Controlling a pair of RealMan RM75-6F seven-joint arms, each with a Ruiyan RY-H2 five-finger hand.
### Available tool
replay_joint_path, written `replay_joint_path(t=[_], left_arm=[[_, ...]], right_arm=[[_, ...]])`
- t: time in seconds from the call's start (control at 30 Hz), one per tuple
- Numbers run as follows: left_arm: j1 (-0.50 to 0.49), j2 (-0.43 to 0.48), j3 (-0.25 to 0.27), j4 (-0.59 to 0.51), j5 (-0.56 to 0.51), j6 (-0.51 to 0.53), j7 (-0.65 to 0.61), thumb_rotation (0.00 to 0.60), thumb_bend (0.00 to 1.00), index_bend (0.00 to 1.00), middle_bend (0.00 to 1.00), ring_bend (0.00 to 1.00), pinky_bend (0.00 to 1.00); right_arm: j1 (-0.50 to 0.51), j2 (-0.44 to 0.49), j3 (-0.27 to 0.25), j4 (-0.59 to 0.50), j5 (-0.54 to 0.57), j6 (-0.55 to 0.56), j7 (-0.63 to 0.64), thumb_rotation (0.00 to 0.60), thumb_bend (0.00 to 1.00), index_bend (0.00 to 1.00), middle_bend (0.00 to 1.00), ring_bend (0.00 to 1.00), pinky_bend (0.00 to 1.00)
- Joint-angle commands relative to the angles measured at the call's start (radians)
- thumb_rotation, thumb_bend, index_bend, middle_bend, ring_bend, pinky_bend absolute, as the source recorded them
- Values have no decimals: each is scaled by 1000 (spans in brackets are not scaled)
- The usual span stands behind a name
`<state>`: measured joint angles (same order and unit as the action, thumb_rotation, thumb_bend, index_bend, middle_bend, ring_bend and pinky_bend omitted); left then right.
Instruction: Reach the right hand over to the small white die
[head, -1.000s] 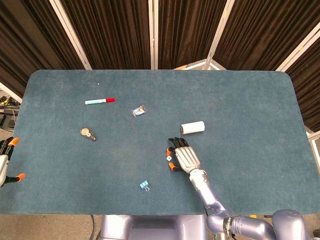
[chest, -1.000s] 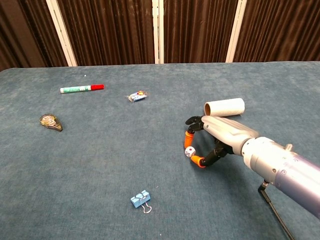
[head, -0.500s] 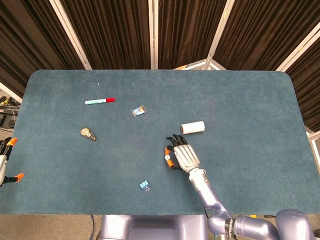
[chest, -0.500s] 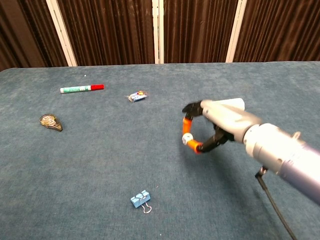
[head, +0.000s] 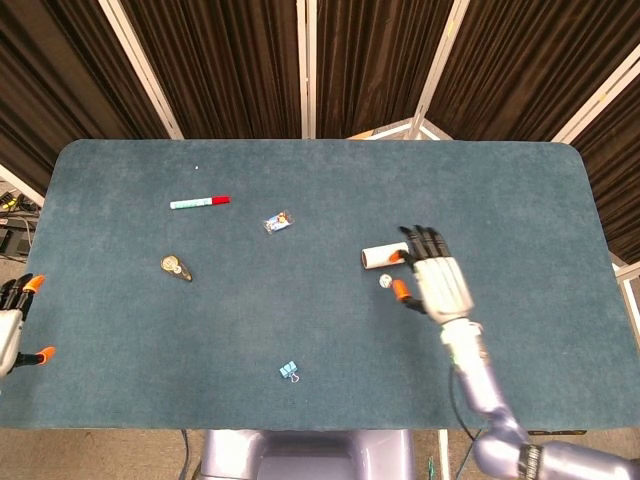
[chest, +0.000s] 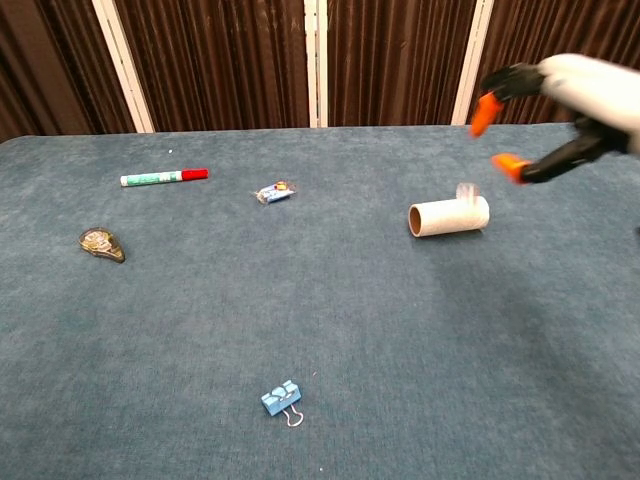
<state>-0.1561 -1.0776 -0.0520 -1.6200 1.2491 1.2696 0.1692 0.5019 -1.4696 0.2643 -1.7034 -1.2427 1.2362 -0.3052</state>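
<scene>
**A:** ok so the big teal table (head: 520, 200) fills basically the whole head view. Right hand (head: 432, 278) is right of center, raised off the cloth I think, since in the chest view it sits way up in the top right corner. Fingers look spread with nothing between them. Left hand (head: 14, 322) is parked at the far left edge, fingers apart, also empty.

**B:** and the die?

**A:** small white die (head: 385, 282) is just left of the right hand's orange thumb tip, right below the cardboard tube (head: 382, 257). In the chest view it's a blurry white smudge above the tube, so I can't tell whether it's resting on the cloth or in the air.

**B:** so the hand is beside it, not holding it. I'd say it has just let the die go.

**A:** yep. Other stuff is well apart on the left half: red-capped marker (head: 200, 202), candy wrapper (head: 277, 222), a small oval tag thing (head: 176, 267), blue binder clip (head: 289, 371) at lower center.
</scene>
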Motion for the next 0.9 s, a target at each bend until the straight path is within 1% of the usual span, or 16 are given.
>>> replay_joint_path(t=[0.03, 0.13, 0.27, 0.33, 0.37, 0.4, 0.47, 0.57, 0.6, 0.7, 0.9], left_arm=[[-4, -2, 3, -13, 8, 3, 14, 600, 68, 0, 0, 0, 0], [-6, -2, 4, -23, 16, 6, 22, 600, 68, 0, 0, 0, 0], [-7, -1, 6, -36, 29, 14, 30, 600, 68, 0, 0, 0, 0], [-8, -1, 7, -41, 35, 16, 30, 600, 68, 0, 0, 0, 0], [-8, -1, 8, -42, 40, 19, 25, 600, 68, 0, 0, 0, 0], [-7, -1, 8, -41, 43, 20, 22, 600, 68, 0, 0, 0, 0], [-5, -1, 9, -39, 52, 27, 13, 600, 68, 0, 0, 0, 0], [-1, -1, 12, -39, 69, 39, -1, 600, 68, 0, 0, 0, 0], [1, -2, 13, -39, 74, 43, -6, 600, 68, 0, 0, 0, 0], [4, 0, 18, -38, 89, 51, -17, 600, 68, 0, 0, 0, 0], [11, 1, 21, -36, 106, 66, -25, 600, 68, 0, 0, 0, 0]], right_arm=[[-50, 55, -30, -34, -22, 40, 28, 600, 347, 342, 57, 0, 0], [-75, 78, -52, -39, -42, 60, 49, 600, 345, 340, 48, 0, 0], [-124, 116, -98, -32, -92, 103, 89, 600, 338, 328, 41, 0, 0], [-157, 141, -133, -15, -131, 132, 118, 600, 299, 304, 26, 0, 0], [-190, 166, -164, 15, -157, 164, 123, 600, 262, 285, 14, 0, 0], [-207, 177, -181, 35, -184, 184, 136, 600, 223, 266, 5, 0, 0], [-247, 194, -211, 84, -217, 230, 148, 600, 182, 240, 0, 0, 0], [-306, 209, -247, 136, -244, 290, 190, 600, 158, 169, 0, 0, 0], [-319, 211, -254, 147, -249, 301, 204, 600, 154, 138, 0, 0, 0], [-343, 218, -269, 178, -265, 315, 229, 600, 148, 83, 0, 0, 0], [-359, 228, -256, 182, -261, 323, 262, 600, 146, 61, 0, 0, 0]])
